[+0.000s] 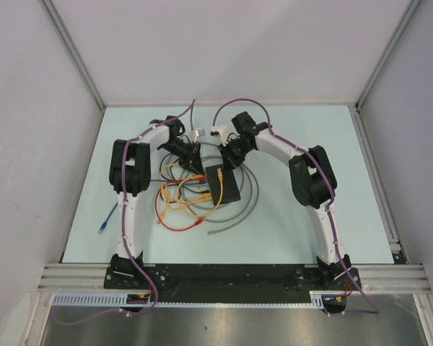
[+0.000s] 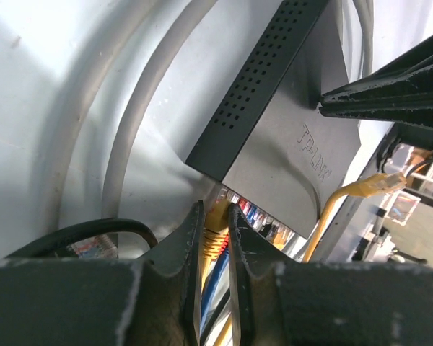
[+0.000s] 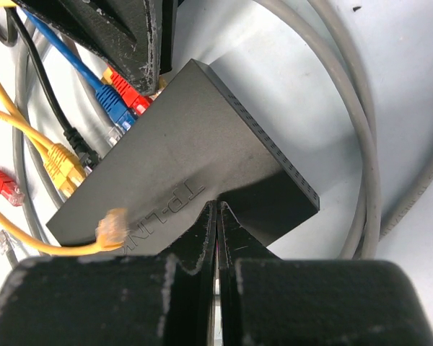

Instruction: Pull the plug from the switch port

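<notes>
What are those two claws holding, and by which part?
The left gripper pinches a yellow plug by its boot, at the switch. The right gripper is shut, holding nothing.

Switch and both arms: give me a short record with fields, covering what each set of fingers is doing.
switch: flat on the table, blue plug and others in one edge
left fingers: closed on a yellow plug at that edge
right fingers: shut, tips pressing the switch's top
spare yellow plug: unplugged, sticking up in the air above the switch
</notes>
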Controlling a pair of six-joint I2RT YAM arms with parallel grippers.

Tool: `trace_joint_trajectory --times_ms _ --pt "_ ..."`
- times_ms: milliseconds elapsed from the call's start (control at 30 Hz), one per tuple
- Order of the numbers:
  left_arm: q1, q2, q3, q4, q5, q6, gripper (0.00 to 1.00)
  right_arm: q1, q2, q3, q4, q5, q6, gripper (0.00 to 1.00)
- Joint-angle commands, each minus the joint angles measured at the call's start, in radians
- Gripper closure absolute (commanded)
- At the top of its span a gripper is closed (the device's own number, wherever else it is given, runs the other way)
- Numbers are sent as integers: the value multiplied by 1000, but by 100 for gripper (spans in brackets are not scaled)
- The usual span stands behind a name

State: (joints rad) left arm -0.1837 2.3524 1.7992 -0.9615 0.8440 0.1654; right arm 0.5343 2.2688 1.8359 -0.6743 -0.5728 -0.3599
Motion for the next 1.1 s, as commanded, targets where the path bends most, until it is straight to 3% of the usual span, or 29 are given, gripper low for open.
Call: trace_joint_trajectory --times_ms 0,200,533,667,767,933,1067 --pt "27 2 -33 15 -203 89 100 19 71 -73 -97 154 -27 100" --pt "32 -90 -201 43 -171 115 100 21 66 -83 -96 154 -28 100" --pt "87 -145 -135 3 -24 216 100 16 67 -82 -93 152 -25 100" --pt "96 -206 -149 -22 169 276 100 16 67 -79 -91 152 -24 100" --pt "96 -257 -94 -66 280 290 100 16 67 -78 -93 152 -24 100" --pt "104 -281 46 -160 331 306 100 12 70 -76 -94 149 -21 100" --pt "176 -310 118 -42 342 127 100 9 72 -76 -94 148 -19 100"
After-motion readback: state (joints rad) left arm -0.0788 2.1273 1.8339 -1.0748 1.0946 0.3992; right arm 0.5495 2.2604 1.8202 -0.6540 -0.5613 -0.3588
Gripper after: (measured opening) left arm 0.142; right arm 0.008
